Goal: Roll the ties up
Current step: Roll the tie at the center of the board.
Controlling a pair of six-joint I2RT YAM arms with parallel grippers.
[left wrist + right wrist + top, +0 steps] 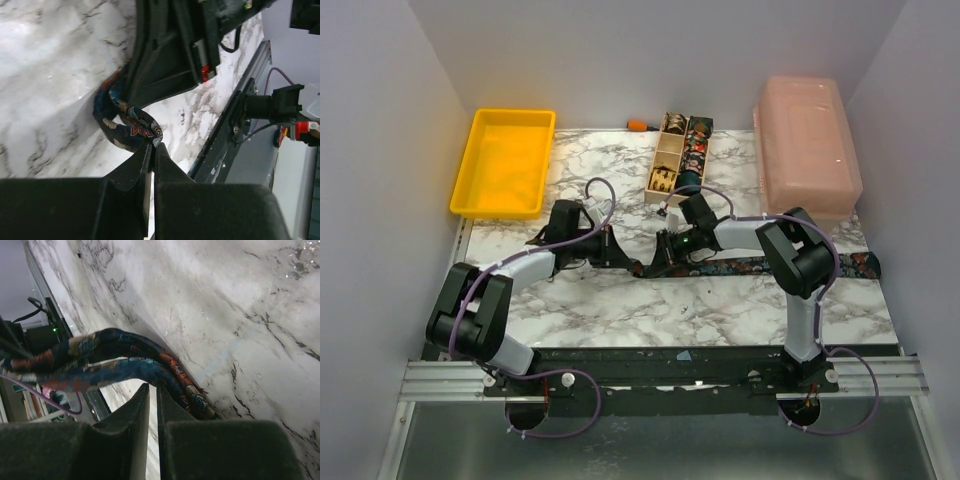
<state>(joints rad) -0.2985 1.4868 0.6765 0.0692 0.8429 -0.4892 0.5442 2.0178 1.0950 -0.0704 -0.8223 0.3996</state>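
A dark floral tie (760, 265) lies as a long strip across the marble table, running right from mid-table. Its near end is lifted and folded into a loop between my two grippers. My left gripper (625, 256) is shut on the tip of that end; the left wrist view shows the tie (127, 125) curling away from the gripper (153, 146). My right gripper (656, 262) faces it from the right. In the right wrist view the gripper (153, 388) has its jaws together at the lower edge of the folded tie (150, 367). Rolled ties (698, 140) sit in a wooden box.
The wooden compartment box (665, 165) stands at the back centre. A yellow tray (470, 175) is at the back left and a pink plastic container (805, 140) at the back right. A small orange object (638, 125) lies just left of the box's back end. The table's front rail (660, 375) is well in front of the grippers.
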